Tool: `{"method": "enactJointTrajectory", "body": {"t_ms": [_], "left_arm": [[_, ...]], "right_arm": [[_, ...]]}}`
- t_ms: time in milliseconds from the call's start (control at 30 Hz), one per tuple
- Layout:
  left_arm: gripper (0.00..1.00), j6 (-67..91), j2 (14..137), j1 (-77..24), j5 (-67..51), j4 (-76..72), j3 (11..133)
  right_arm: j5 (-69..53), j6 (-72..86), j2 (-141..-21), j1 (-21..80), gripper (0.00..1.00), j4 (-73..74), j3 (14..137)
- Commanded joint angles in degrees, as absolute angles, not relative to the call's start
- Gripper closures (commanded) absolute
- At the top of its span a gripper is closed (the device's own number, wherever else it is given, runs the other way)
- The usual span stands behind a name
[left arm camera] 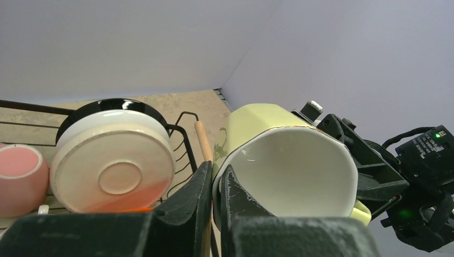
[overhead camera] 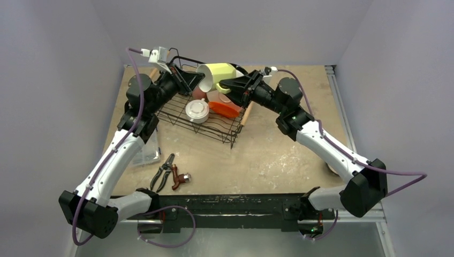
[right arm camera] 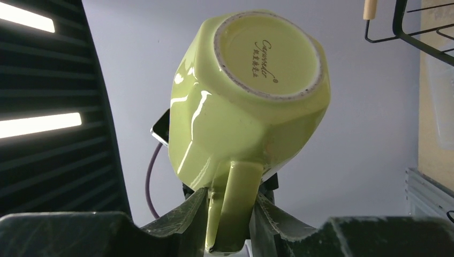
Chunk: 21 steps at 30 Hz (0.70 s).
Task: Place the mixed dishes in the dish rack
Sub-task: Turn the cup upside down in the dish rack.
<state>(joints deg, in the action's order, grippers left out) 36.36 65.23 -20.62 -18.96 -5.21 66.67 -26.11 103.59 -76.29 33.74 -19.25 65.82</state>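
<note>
A yellow-green mug (overhead camera: 217, 75) hangs in the air above the far edge of the black wire dish rack (overhead camera: 214, 128), tipped on its side. My left gripper (overhead camera: 199, 83) is shut on its rim, one finger inside the mug (left arm camera: 289, 160) and one outside, as the left wrist view shows at the gripper (left arm camera: 217, 187). My right gripper (overhead camera: 227, 84) comes from the other side. In the right wrist view its fingers (right arm camera: 230, 214) are closing on both sides of the handle of the mug (right arm camera: 251, 91). In the rack sit an upturned white mug (overhead camera: 197, 111), a pink mug (left arm camera: 19, 176) and a red plate (overhead camera: 225, 110).
Pliers (overhead camera: 163, 171) and a red-handled tool (overhead camera: 179, 178) lie on the table in front of the rack. A clear plastic box (overhead camera: 147, 152) sits under my left forearm. The rack's wooden handle (overhead camera: 246, 113) runs along its right side.
</note>
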Motion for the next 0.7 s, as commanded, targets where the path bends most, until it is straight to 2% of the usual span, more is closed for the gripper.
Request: {"method": "enactJointTrajectory", "body": {"t_ms": [0,100,133,200,233,467,567,667], "left_arm": [[1.0,38.03,62.66,-22.59,-23.22,-15.16,67.14],[1.0,38.54,63.25,-22.59,-23.97,-16.1,67.43],[1.0,38.96,63.38,-22.59,-24.4,-16.61,67.27],[1.0,39.9,63.4,-22.58,-25.17,-18.01,66.65],[1.0,40.45,63.26,-22.59,-25.48,-18.69,66.1],[0.98,41.92,61.0,-22.59,-24.54,-14.14,64.89],[0.61,41.49,59.65,-22.59,-22.25,-8.26,65.57],[0.43,40.99,58.03,-22.59,-21.34,-4.77,65.41]], "right_arm": [[-24.16,107.49,-77.36,34.36,0.66,-27.2,64.64],[-23.52,107.45,-77.34,34.45,0.67,-30.14,63.43],[-23.43,107.56,-77.35,34.45,0.71,-30.95,63.11],[-23.13,107.58,-77.51,34.45,0.97,-34.07,62.18],[-22.85,107.63,-77.52,34.45,1.0,-35.38,61.54],[-16.08,104.87,-77.21,34.42,1.0,-57.05,55.28],[-13.61,105.77,-78.6,34.32,1.0,-65.4,52.94],[-13.59,104.74,-79.75,34.19,1.0,-68.09,53.19]]}}
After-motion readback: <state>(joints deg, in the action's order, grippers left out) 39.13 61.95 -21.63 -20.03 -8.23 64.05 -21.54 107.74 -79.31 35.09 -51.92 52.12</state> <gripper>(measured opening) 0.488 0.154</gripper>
